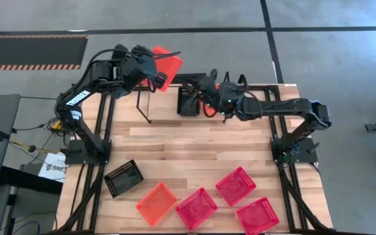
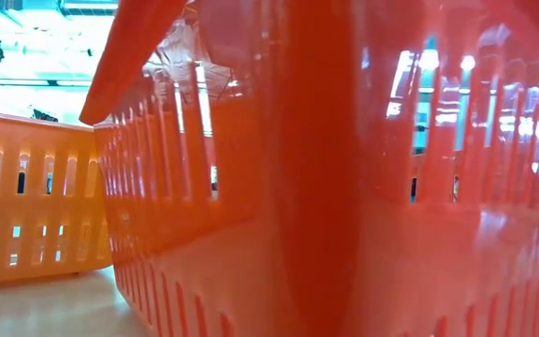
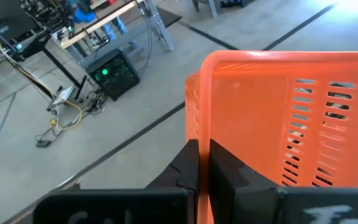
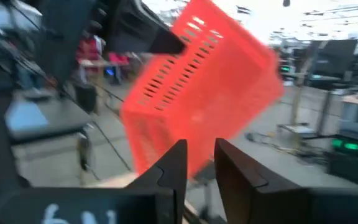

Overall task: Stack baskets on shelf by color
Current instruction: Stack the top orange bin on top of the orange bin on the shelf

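My left gripper [image 1: 154, 70] is shut on an orange basket [image 1: 168, 65], raised and tilted over the table's far edge, by the shelf's left wire upright [image 1: 143, 104]. The basket also shows in the left wrist view [image 3: 278, 124] and the right wrist view [image 4: 197, 93]. My right gripper [image 1: 207, 96] hovers beside a black basket [image 1: 189, 99] on the shelf, its fingers [image 4: 174, 163] a narrow gap apart with nothing between them. A bit of orange [image 1: 217, 86] shows behind that arm. My left gripper pinches one wall of the orange basket near its rim [image 3: 202, 134], one finger [image 3: 188, 165] on each face of the wall. The basket is lifted clear and tilted, with its open side facing toward the gripper.
On the near half of the table lie a black basket [image 1: 124, 177], an orange one [image 1: 156, 202] and three red ones [image 1: 196, 207], [image 1: 235, 185], [image 1: 257, 215]. Two of these baskets fill the low view [image 2: 26, 206], [image 2: 344, 187]. The table's middle is bare wood [image 1: 194, 147].
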